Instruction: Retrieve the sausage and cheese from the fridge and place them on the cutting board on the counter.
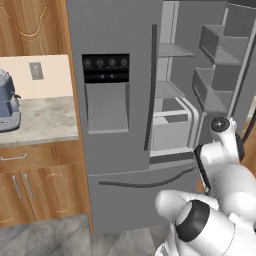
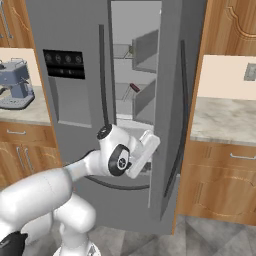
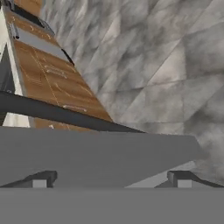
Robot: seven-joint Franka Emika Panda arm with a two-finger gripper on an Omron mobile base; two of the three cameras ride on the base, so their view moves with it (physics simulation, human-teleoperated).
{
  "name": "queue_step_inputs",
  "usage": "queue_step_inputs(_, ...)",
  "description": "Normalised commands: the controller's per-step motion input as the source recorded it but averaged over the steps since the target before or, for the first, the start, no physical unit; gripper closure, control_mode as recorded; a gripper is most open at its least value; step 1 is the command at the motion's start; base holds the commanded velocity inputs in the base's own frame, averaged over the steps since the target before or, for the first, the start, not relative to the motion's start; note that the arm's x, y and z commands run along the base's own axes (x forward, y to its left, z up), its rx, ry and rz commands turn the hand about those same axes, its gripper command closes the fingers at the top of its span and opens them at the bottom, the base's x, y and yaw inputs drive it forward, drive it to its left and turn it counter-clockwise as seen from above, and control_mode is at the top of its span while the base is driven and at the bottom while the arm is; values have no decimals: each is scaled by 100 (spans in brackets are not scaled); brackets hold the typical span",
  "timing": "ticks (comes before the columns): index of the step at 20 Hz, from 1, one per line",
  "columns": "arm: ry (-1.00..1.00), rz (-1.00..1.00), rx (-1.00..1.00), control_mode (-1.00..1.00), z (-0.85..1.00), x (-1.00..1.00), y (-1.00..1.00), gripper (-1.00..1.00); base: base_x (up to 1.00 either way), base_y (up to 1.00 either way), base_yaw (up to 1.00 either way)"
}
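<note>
The fridge (image 1: 120, 125) has its left door shut and its right door (image 2: 172, 110) swung open, baring grey shelves. A small dark red rod, the sausage (image 2: 135, 88), lies on a middle shelf. On the shelf above sits a small yellowish chunk, the cheese (image 2: 131, 49). My white hand (image 2: 144, 152) hangs low in front of the open compartment, below both foods. In the hand view my gripper (image 3: 111, 181) is open, its fingertips (image 3: 40, 180) wide apart with nothing between them, facing a grey door face and a dark bar handle (image 3: 57, 113). The cutting board is out of view.
Marble counter (image 1: 47, 120) with a blue-grey coffee machine (image 1: 7, 102) lies left of the fridge, and more counter (image 2: 225, 120) lies right of it, both over wooden drawers and cabinets. The open door's bins (image 1: 220, 75) jut out at the right. Grey tiled floor (image 3: 166, 65) lies below.
</note>
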Motion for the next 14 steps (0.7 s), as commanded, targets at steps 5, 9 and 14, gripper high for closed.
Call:
queue_step_inputs(5, -2, -10, 8, -100, 7, 95, -44, -100, 0, 0, 0)
queue_step_inputs(9, -1, -9, 9, -100, 5, 100, -70, -100, 0, 0, 0)
queue_step_inputs(14, -8, -4, 10, -100, 24, 11, -30, -100, 0, 0, 0)
